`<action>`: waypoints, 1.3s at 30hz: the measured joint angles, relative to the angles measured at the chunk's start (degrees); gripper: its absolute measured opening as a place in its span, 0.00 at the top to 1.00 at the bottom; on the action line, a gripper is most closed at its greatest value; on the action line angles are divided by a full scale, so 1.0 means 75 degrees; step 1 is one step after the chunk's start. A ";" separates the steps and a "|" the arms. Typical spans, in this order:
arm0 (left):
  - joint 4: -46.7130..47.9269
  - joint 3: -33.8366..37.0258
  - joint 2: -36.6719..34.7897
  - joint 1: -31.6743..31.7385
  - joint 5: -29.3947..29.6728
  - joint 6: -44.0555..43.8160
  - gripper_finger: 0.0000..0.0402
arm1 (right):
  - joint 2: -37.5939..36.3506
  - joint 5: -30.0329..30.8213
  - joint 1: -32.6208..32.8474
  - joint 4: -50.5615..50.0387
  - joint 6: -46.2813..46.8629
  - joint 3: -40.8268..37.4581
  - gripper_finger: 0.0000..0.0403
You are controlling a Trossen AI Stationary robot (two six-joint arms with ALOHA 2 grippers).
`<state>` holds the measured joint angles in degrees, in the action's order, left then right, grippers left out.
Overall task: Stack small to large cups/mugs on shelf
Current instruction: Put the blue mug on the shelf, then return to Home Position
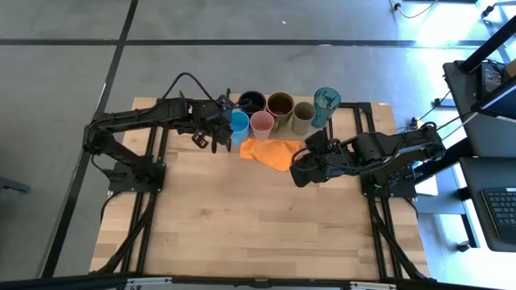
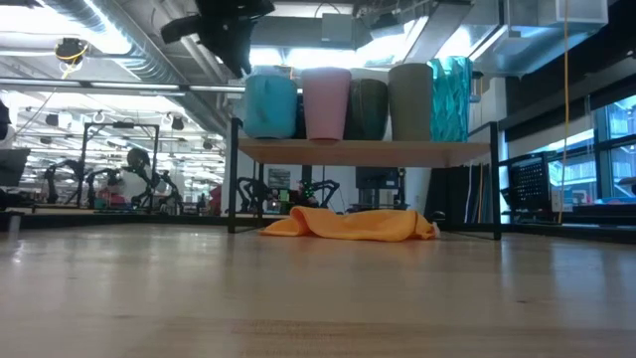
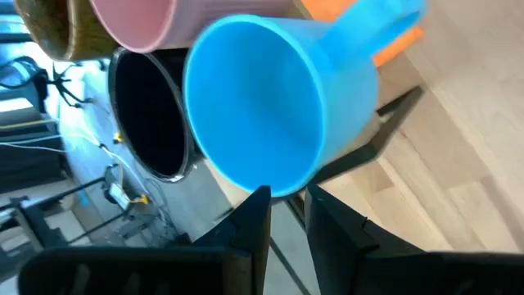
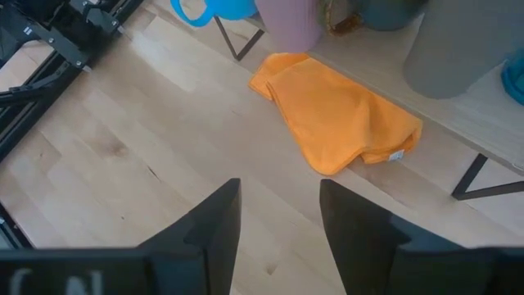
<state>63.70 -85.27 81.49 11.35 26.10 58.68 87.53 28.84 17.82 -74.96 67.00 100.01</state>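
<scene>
Here blue mug (image 3: 254, 106) stands upright on shelf (image 2: 363, 151), handle toward cloth (image 1: 274, 151); left tool (image 3: 285, 215) just beside it, fingers slightly apart, empty.

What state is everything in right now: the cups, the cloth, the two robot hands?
Light blue mug: upright on the shelf, empty.
Pink cup: upright on shelf.
Black mug: upright on shelf.
Mustard-brown mug: upright on shelf.
Olive-grey cup: upright on shelf.
Teal tumbler: upright at the row's end.
Orange cloth: crumpled on the table.
Left gripper: beside the blue mug, holding nothing.
Right gripper: fingers open, empty.
</scene>
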 joint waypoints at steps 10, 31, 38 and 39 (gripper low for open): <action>0.0615 0.0003 -0.0645 -0.0086 0.0189 -0.1700 0.82 | 0.0000 -0.0003 -0.0003 -0.0003 0.0000 0.0000 0.58; -0.1902 0.0003 -0.1445 -0.3880 -0.0382 -0.9407 0.82 | 0.0000 0.0384 0.0366 0.0873 -0.2243 0.0634 0.58; -0.3578 0.0003 -0.1443 -0.4350 -0.0370 -0.9437 0.82 | 0.0003 0.0428 0.0820 0.1223 -0.3431 0.1659 0.58; -0.3792 0.0003 -0.1442 -0.4404 -0.0370 -0.9424 0.82 | 0.0003 0.0423 0.0905 0.1227 -0.3555 0.1808 0.58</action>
<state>35.25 -85.25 70.67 -21.68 23.33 -12.01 87.55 32.01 24.61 -65.76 40.34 113.57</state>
